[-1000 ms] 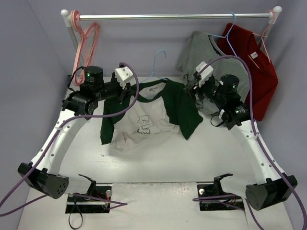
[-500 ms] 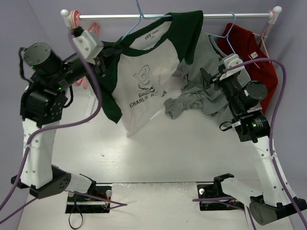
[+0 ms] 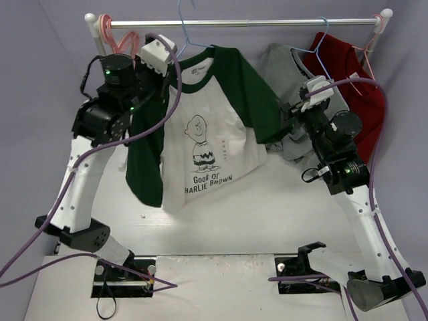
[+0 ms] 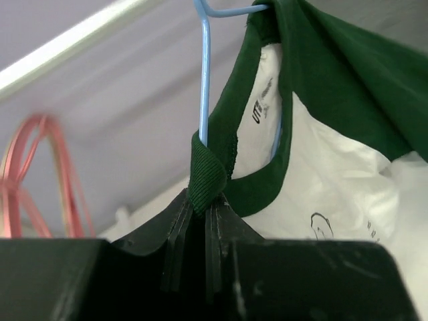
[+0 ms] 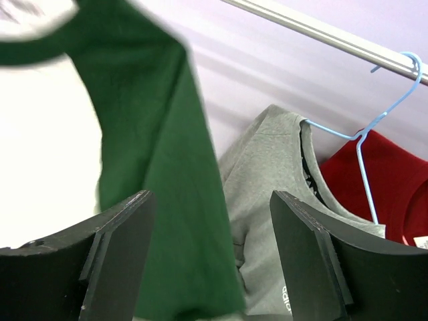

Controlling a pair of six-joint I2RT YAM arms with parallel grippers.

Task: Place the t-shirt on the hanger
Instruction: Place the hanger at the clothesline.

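The off-white t-shirt (image 3: 208, 150) with dark green sleeves and a Charlie Brown print hangs on the light-blue hanger (image 3: 182, 35), whose hook reaches up to the rail (image 3: 241, 23). My left gripper (image 3: 167, 72) is shut on the shirt's green collar (image 4: 206, 175) together with the hanger wire (image 4: 204, 80), holding them up high. My right gripper (image 3: 289, 115) is open and empty, just right of the shirt's right green sleeve (image 5: 167, 187), which hangs in front of its left finger.
A grey t-shirt (image 3: 289, 63) hangs on a second blue hanger and a red t-shirt (image 3: 354, 87) on a pink one at the rail's right. Pink hangers (image 3: 120, 43) hang at the rail's left end. Purple cables loop beside both arms.
My left arm has lifted the hanger and shirt, so the shirt now hangs straight with its print facing out. My right gripper has moved up and slightly right.
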